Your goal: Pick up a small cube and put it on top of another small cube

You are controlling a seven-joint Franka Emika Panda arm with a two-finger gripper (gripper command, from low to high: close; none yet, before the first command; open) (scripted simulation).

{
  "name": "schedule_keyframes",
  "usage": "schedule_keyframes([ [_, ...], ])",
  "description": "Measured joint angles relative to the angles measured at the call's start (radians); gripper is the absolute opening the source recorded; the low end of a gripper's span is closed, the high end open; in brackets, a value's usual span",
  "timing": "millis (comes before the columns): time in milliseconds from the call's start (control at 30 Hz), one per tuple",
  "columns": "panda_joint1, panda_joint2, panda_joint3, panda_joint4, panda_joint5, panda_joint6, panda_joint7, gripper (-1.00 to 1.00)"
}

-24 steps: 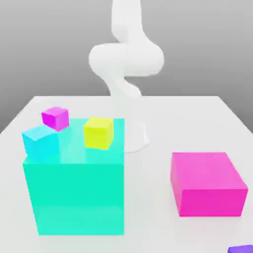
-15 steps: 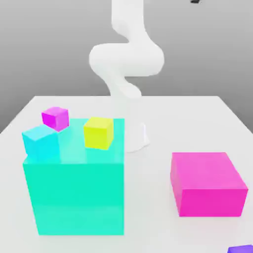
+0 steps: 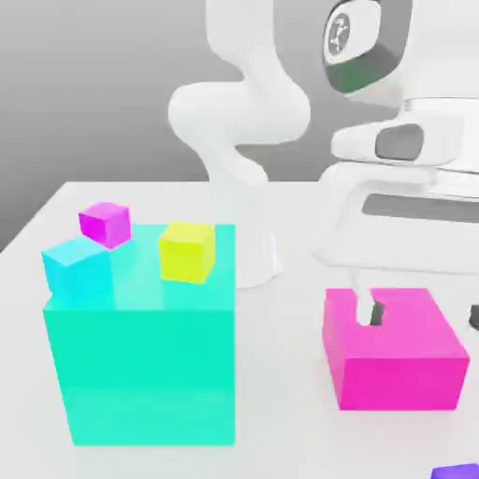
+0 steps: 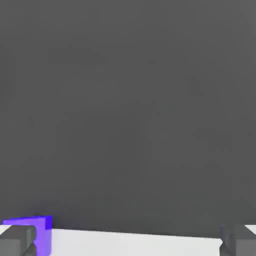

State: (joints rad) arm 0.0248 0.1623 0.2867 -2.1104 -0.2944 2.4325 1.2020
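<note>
Hanging over the white counter (image 3: 281,309), the end effector (image 3: 421,318) has its fingers spread wide, nothing between them. Big teal block (image 3: 140,365) well off to one side, pink block (image 3: 398,360) right behind, small indigo cube (image 4: 35,232) just beside one fingertip (image 4: 17,240).

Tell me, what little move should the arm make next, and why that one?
Probably sink the open gripper a little lower and nearer the indigo cube, which sits at the exterior view's lower right corner, in front of the big pink block. In the hand view the cube lies off to one side beside one of the fingers, not between them, so the hand likely needs centring first.
</note>
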Motion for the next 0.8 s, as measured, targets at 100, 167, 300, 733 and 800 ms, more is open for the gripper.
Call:
schedule_keyframes([
  [100,0.024,0.102,0.008,0.02,-0.007,0.02,0.029,0.0],
  [167,0.041,0.167,0.013,0.032,-0.006,0.035,0.043,0.0],
  [300,0.071,0.294,0.029,0.057,0.011,0.067,0.064,0.0],
  [733,0.116,0.452,-0.004,0.093,-0.016,0.161,0.097,-1.0],
  [800,0.099,0.387,0.02,0.077,0.014,0.112,0.077,-1.0],
])
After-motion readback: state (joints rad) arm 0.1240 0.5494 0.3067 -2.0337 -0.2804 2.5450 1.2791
